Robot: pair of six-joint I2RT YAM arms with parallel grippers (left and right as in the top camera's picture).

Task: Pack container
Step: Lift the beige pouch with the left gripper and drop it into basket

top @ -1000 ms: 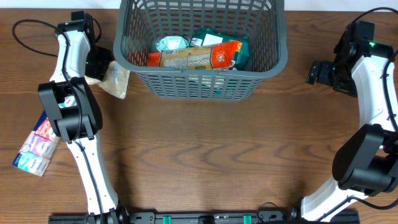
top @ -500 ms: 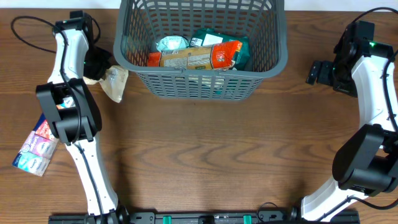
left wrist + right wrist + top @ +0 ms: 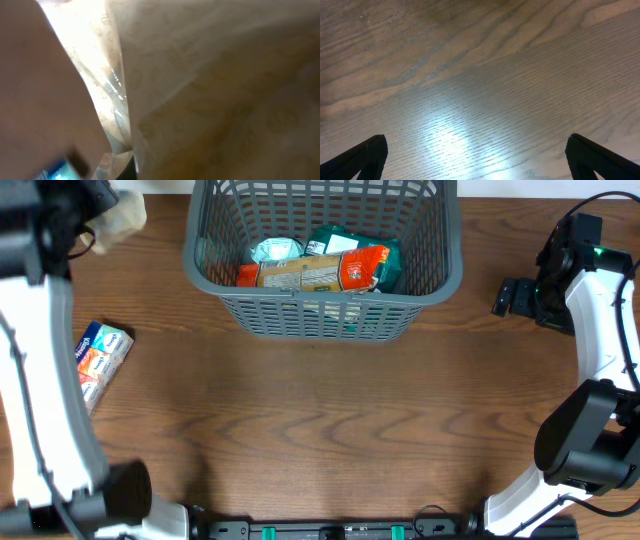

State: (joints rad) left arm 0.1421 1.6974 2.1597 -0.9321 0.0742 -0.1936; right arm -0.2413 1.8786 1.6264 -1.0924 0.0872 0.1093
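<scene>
The dark grey basket stands at the back centre and holds several packets, among them an orange and tan one and a teal one. My left arm is raised high near the camera. Its gripper is shut on a beige translucent packet, held in the air left of the basket. That packet fills the left wrist view and hides the fingers. My right gripper is open and empty over bare table right of the basket; its fingertips frame only wood.
A colourful packet with blue and orange print lies on the table at the left, partly behind my raised left arm. The wooden table stretches in front of the basket.
My left arm has lifted the beige packet off the table beside the basket and risen up toward the camera. The colourful packet lies where it was. The right arm has not moved.
</scene>
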